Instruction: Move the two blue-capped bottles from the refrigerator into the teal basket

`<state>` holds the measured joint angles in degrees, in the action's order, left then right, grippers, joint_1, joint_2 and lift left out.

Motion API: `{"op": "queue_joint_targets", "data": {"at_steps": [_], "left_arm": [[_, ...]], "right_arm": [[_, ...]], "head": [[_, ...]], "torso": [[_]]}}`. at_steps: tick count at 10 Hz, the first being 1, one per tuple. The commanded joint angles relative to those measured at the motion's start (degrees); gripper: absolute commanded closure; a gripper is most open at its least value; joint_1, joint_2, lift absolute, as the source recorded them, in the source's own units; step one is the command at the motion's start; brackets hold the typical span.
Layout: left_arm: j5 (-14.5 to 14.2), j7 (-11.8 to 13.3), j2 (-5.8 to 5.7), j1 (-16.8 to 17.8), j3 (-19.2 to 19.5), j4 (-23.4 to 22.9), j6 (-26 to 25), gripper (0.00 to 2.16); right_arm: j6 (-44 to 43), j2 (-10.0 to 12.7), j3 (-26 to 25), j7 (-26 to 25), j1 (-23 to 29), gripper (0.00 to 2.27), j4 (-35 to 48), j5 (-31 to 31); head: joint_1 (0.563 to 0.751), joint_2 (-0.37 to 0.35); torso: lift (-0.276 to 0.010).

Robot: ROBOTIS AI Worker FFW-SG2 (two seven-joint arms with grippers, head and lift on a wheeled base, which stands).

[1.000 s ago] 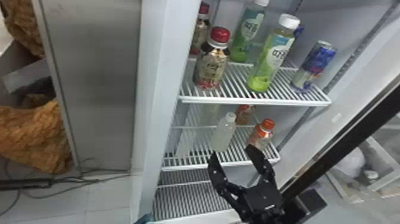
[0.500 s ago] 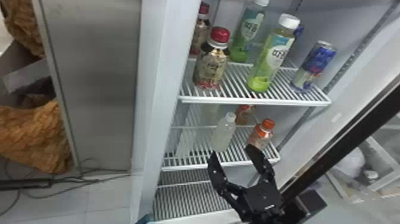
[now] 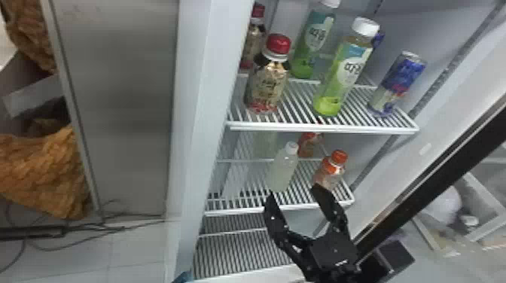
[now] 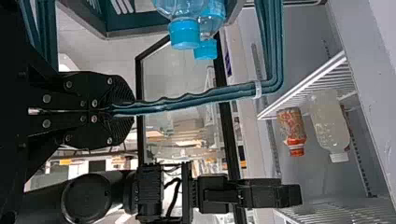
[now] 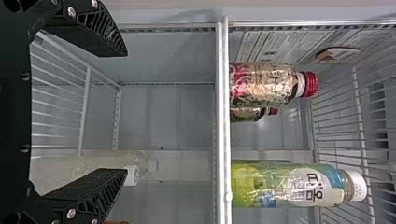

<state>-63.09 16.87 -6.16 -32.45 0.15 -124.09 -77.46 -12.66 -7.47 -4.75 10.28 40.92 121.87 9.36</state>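
1. Both blue-capped bottles (image 4: 184,33) stand in the basket (image 3: 183,278) at seven o'clock.
2. Left end effector (image 4: 123,110) pinches its handle (image 4: 187,96); a slip could spill them.
3. Right end effector (image 3: 293,190), wide open at five o'clock, could bump the white bottle (image 3: 283,171).

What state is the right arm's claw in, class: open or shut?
Open. The right claw has its two fingers spread wide apart, with nothing held between them.

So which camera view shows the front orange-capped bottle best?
The left wrist view: the bottle shows from cap to base, unblocked. In the head view, the right end effector partly hides its base. The right wrist view's edge has an orange sliver, possibly its cap.
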Motion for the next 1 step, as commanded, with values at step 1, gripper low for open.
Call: {"op": "queue_joint_targets", "data": {"at_steps": [1], "left_arm": [[0.1, 0.0, 0.00, -0.2, 0.0, 0.0, -0.2, 1.16]], "right_arm": [[0.0, 0.0, 0.0, 0.0, 0.0, 0.13, 0.0, 0.1]], "head": [[0.695, -0.350]], "torso": [[-0.167]]}}
